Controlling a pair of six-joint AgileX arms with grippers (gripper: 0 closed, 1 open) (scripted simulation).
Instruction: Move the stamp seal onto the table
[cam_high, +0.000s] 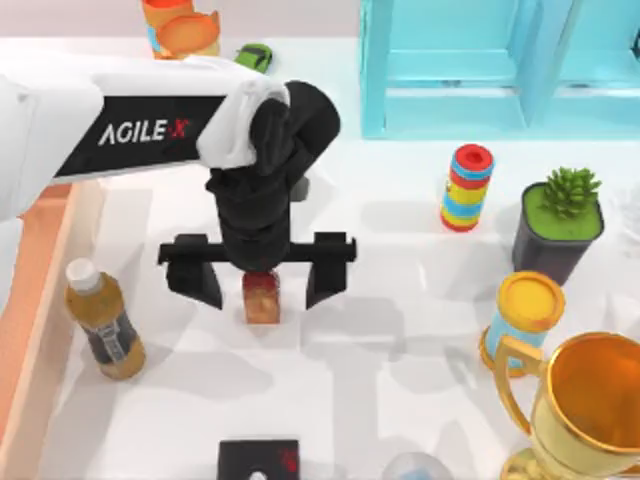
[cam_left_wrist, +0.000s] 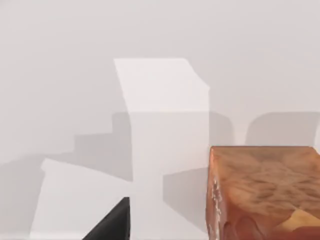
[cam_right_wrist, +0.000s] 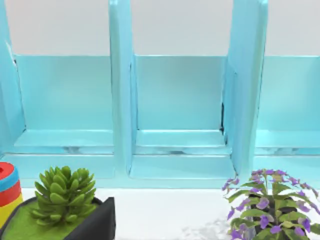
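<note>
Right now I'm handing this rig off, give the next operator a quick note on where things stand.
Left gripper: open, fingers spread on either side of the stamp seal, not gripping it.
Right gripper: faces the light-blue shelf.
Stamp seal: upright on the white table, right of the amber bottle.
Done: the seal looks placed.
Left: probably only lifting the left arm away.

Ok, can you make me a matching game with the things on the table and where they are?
Things:
1. stamp seal
2. amber bottle
3. succulent pot
4. gold trophy

Places:
A. table's right side, in front of the blue shelf
B. bottom right corner
C. between the open left gripper fingers
D. left side, by the wooden tray

Pairs: 1-C, 2-D, 3-A, 4-B
</note>
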